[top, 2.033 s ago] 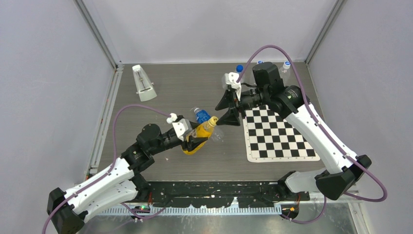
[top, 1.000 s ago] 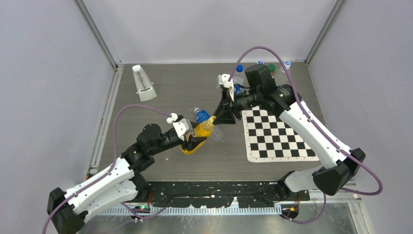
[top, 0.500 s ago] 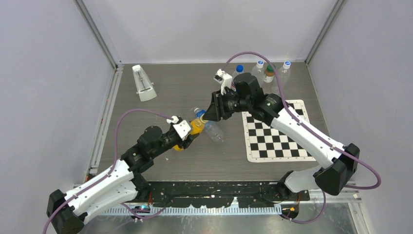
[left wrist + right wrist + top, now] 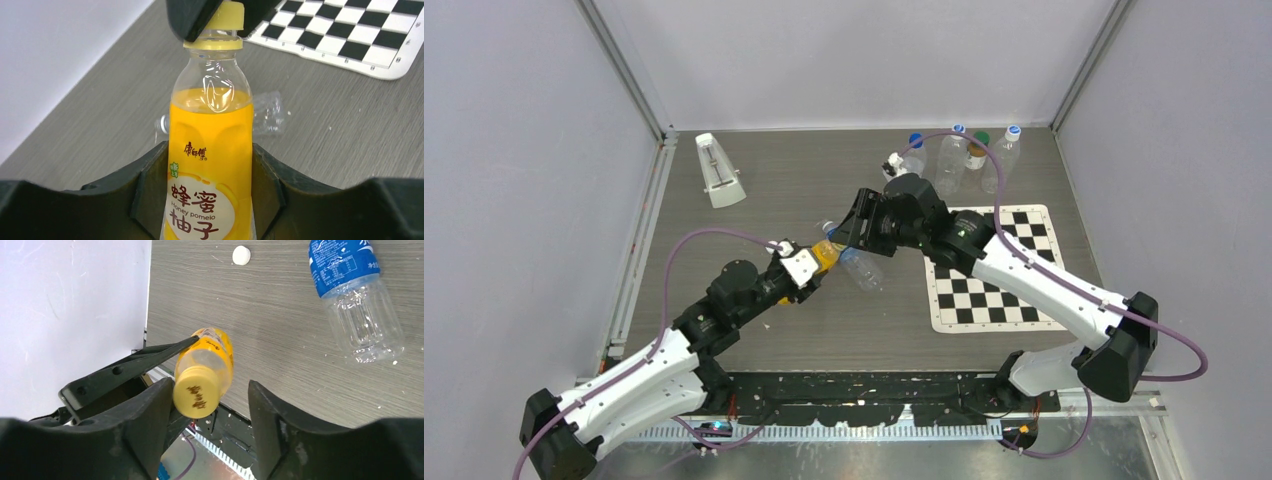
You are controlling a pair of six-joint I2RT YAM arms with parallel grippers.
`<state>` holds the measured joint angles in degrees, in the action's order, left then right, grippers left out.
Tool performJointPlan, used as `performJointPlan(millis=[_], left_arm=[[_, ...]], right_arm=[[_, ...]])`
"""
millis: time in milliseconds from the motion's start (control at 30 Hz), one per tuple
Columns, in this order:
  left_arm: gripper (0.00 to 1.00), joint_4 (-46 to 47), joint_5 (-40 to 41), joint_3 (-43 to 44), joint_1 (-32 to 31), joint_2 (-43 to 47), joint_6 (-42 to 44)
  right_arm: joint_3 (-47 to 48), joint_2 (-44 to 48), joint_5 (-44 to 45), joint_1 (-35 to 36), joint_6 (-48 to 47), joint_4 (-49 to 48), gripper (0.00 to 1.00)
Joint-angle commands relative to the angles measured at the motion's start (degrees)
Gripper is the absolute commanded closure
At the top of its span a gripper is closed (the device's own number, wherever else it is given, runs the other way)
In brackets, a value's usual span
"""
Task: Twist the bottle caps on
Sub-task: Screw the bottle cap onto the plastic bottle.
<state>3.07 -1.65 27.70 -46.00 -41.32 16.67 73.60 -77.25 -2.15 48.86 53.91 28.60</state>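
My left gripper (image 4: 210,160) is shut on the body of a yellow honey pomelo bottle (image 4: 210,145), seen mid-table from above as the yellow bottle (image 4: 826,255) in the left gripper (image 4: 809,270). A yellow cap (image 4: 196,391) sits on its neck. My right gripper (image 4: 207,430) stands open around that cap: one jaw touches it and a gap shows on the other side. From above the right gripper (image 4: 844,235) covers the bottle's top. A white cap (image 4: 241,255) lies loose on the table. No loose blue cap shows.
A clear blue-labelled bottle (image 4: 357,305) lies on its side beside the yellow one, also seen from above (image 4: 861,268). Several capped bottles (image 4: 952,160) stand at the back. A checkerboard mat (image 4: 994,275) lies to the right and a white wedge-shaped object (image 4: 720,170) at the back left.
My right arm swung left from the back bottles and came down over the yellow bottle's cap, and its jaws are about as open as before. The left gripper shifted slightly left and back, still holding the bottle.
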Motion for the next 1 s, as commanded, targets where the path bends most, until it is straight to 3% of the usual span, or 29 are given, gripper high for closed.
performJointPlan(millis=[0, 33, 200, 233, 467, 700, 967], left_arm=[[1.00, 8.3, -0.9, 2.1, -0.2, 1.4, 1.1], [1.00, 8.0, -0.9, 2.3, -0.2, 1.3, 1.0], [1.00, 5.9, -1.8, 3.3, -0.3, 1.0, -0.1], [1.00, 4.6, -2.8, 4.0, -0.2, 0.7, -0.6], [1.00, 0.8, -13.2, 5.8, -0.2, -0.6, -0.5], [1.00, -2.9, -23.3, 7.4, -0.2, -1.9, 1.0], [1.00, -6.0, -28.8, 8.3, -0.3, -3.1, 1.9]], right_arm=[[2.6, 3.6, 3.1, 0.8, -8.6, -1.0, 0.31], [3.0, 4.5, 2.0, 0.8, -11.3, -0.9, 0.25], [3.0, 10.6, -1.3, 0.8, -32.3, -0.1, 0.16], [1.1, 14.5, -4.1, 0.8, -45.0, -0.1, 0.13], [-3.3, 21.4, -14.1, 0.6, -79.4, 3.7, 0.12], [-2.6, 21.3, -21.8, 0.2, -95.0, 11.6, 0.15], [2.4, 17.0, -26.4, 0.3, -99.3, 18.9, 0.28]])
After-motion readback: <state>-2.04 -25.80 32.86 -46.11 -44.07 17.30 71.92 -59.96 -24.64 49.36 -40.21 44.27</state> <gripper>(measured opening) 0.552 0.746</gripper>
